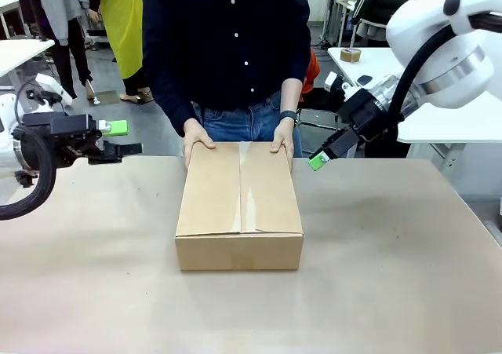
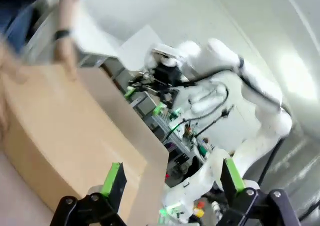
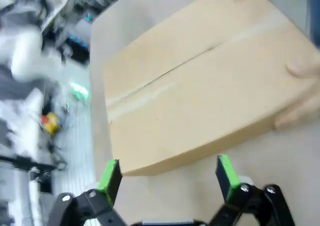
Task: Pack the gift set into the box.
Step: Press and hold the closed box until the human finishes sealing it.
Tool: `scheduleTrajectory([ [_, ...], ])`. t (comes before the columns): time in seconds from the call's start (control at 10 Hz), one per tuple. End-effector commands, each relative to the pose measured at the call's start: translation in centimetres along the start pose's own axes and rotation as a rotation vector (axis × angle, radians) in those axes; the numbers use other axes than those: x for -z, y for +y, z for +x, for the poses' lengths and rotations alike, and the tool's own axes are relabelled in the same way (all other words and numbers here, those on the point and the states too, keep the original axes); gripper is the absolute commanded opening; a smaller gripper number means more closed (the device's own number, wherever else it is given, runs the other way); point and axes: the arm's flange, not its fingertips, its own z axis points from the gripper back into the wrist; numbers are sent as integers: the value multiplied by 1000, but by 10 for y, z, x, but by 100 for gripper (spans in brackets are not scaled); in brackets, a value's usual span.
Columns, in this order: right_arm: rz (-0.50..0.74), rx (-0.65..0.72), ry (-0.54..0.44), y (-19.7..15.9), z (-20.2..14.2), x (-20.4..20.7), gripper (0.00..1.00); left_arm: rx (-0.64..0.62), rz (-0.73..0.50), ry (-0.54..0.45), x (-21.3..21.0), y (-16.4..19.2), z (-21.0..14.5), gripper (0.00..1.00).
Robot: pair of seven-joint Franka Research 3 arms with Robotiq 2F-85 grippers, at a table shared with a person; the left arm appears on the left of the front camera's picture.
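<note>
Front view: closed brown box (image 1: 239, 209)

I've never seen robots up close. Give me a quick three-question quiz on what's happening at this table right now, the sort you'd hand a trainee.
1. True or false: the top flaps of the box stand open.
2. What is touching the box? A: the left jaws. B: the right jaws. C: the person's hands.
3. Fill in the blank: both sets of jaws are ____ and hold nothing.

Key: 1 false, the flaps lie shut; 2 C, the hands rest on the far end while both sets of jaws stay off to the sides; 3 open.
</note>
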Motion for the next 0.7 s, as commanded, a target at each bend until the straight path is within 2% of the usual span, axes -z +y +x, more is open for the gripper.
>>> scheduleTrajectory([
  [0.0, -6, -560, -178, 4, 20, 23, 100, 642, -83, -23, 29, -1, 0, 100],
  [0.1, 52, -751, -329, 5, 24, 33, 100, 876, -47, 22, 45, -1, -1, 100],
  [0.2, 29, -777, -488, -5, 24, 43, 100, 1073, -2, 81, 61, -1, -2, 100],
  [0.3, 0, -733, -577, -13, 22, 48, 100, 1225, 56, 151, 72, 3, -4, 100],
  [0.4, 11, -689, -617, -16, 19, 46, 100, 1325, 104, 199, 78, 8, -5, 100],
  [0.5, -15, -663, -640, -15, 13, 40, 100, 1372, 115, 233, 84, 10, -7, 100],
  [0.6, -25, -627, -629, -12, 5, 34, 100, 1351, 134, 243, 89, 13, -4, 100],
])
